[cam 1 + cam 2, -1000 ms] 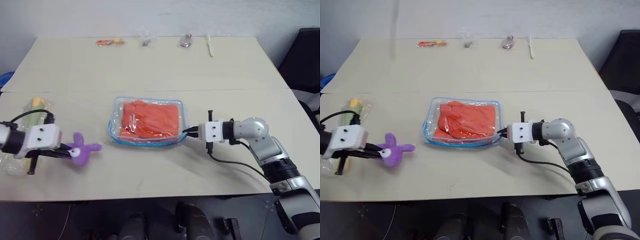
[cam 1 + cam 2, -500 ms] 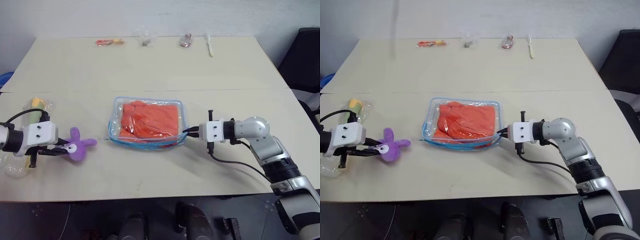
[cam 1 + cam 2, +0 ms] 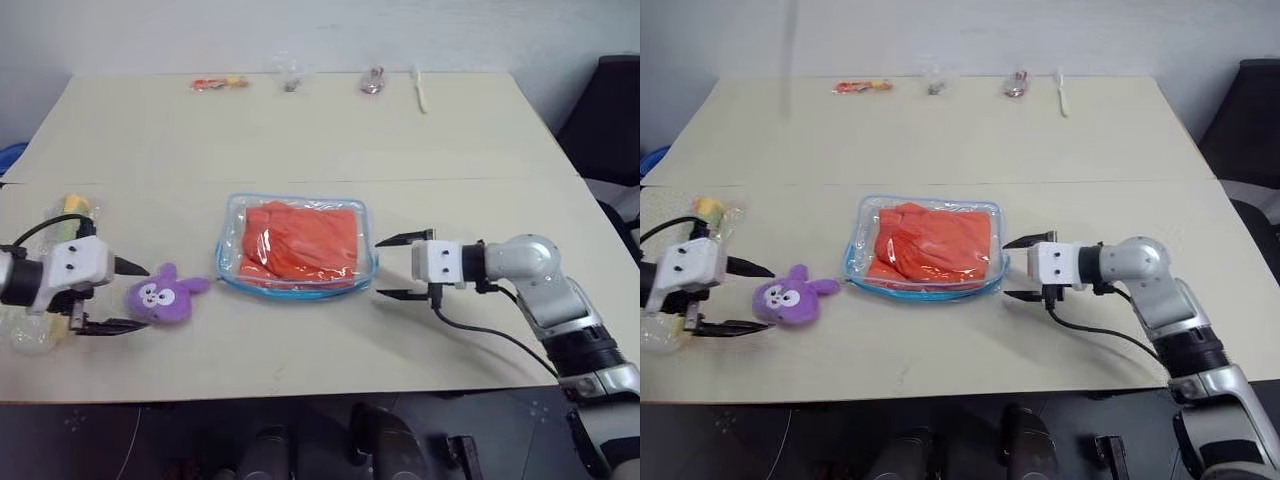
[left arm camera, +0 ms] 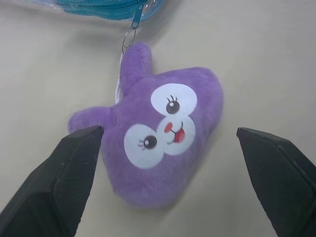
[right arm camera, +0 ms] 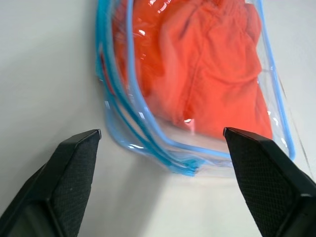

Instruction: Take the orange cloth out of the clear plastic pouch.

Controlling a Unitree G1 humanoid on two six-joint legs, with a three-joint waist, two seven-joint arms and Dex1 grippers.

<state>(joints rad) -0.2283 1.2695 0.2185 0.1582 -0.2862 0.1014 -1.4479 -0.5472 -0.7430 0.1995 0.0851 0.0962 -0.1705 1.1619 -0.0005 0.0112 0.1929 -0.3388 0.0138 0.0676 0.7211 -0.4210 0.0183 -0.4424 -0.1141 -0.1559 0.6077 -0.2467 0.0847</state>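
The orange cloth lies folded inside the clear plastic pouch, which rests flat at the middle of the table with its light blue zipper edge toward me. My right gripper stands open just right of the pouch, touching nothing; the right wrist view shows the pouch's corner and the cloth between its fingers. A purple plush toy lies left of the pouch, near a small ring on the zipper. My left gripper is open, its fingers either side of the toy.
Along the table's far edge lie a small orange packet, small clear bags, a wrapped item and a white utensil. A clear bag with a yellow-green thing sits at the left edge. A black chair stands at the right.
Both grippers have opened. The left let go of the purple toy, which now lies face up. The right released the pouch's edge and drew back slightly; the pouch settled flat.
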